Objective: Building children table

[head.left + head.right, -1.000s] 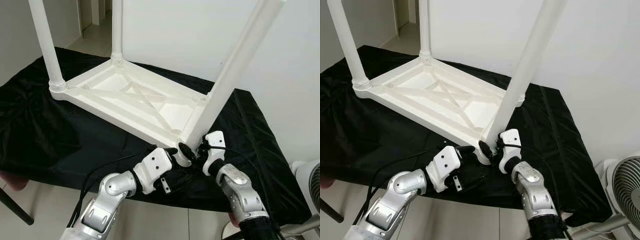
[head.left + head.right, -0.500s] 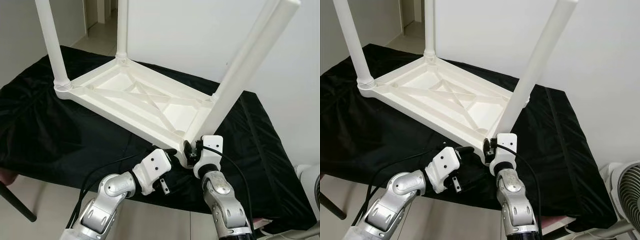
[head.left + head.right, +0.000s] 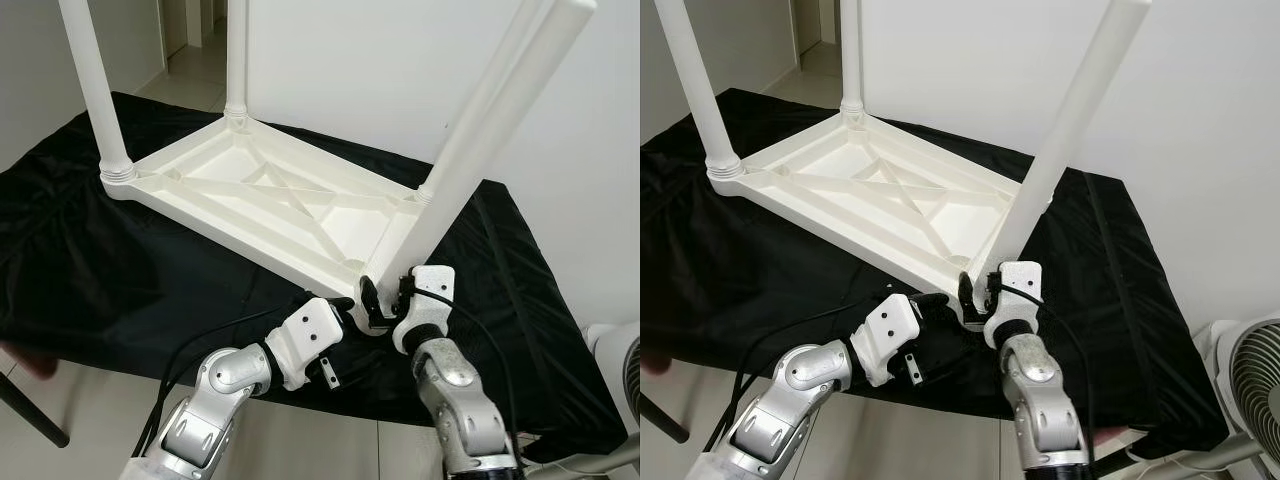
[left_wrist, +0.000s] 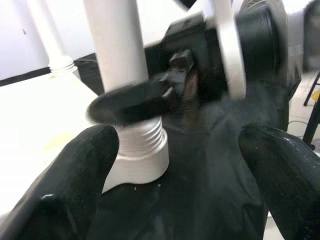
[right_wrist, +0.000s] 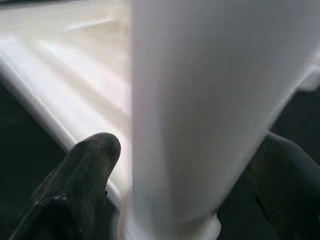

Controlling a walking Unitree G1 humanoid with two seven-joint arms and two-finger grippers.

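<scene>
On the black-draped counter [image 3: 90, 270] the white children's table [image 3: 270, 205] lies inverted, near leg [image 3: 470, 160] seated in its corner socket. Right gripper [image 3: 385, 300], jaws open around the leg base, has rotated since a second ago, likely screwing it in. Left gripper [image 4: 175, 145] waits alongside, jaws apart.

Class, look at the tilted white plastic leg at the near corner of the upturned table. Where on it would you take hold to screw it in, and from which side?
Grip the tilted white plastic leg low, just above its threaded collar, where the round shaft is within reach. Come from the near table edge, fingers either side, as the right hand does now.
</scene>
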